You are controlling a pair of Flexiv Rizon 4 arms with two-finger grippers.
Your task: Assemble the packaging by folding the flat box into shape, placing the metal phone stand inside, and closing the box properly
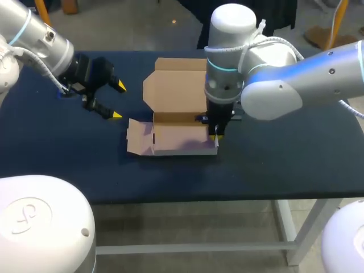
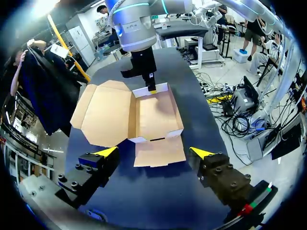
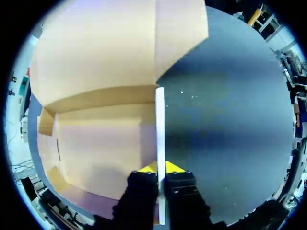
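The dark blue table [image 1: 68, 170] holds the cardboard box [image 1: 176, 142] near its middle, half folded, with the lid flap [image 1: 176, 85] lying flat. The right gripper [image 1: 215, 137] pinches the box's side wall [image 3: 160, 124] between its fingers. The left gripper [image 1: 119, 101] hangs spread wide, well apart on the box's left.

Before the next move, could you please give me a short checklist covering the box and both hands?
1. Right hand shut on the box: ok, both fingers pinch its upright side wall from two sides.
2. Left hand open and apart from the box: ok.
3. Lid open: ok, it lies back on the table.
4. Flap on the left hand's side folded up: not ok, it lies flat.
5. Metal phone stand located: cannot tell, no view shows it.
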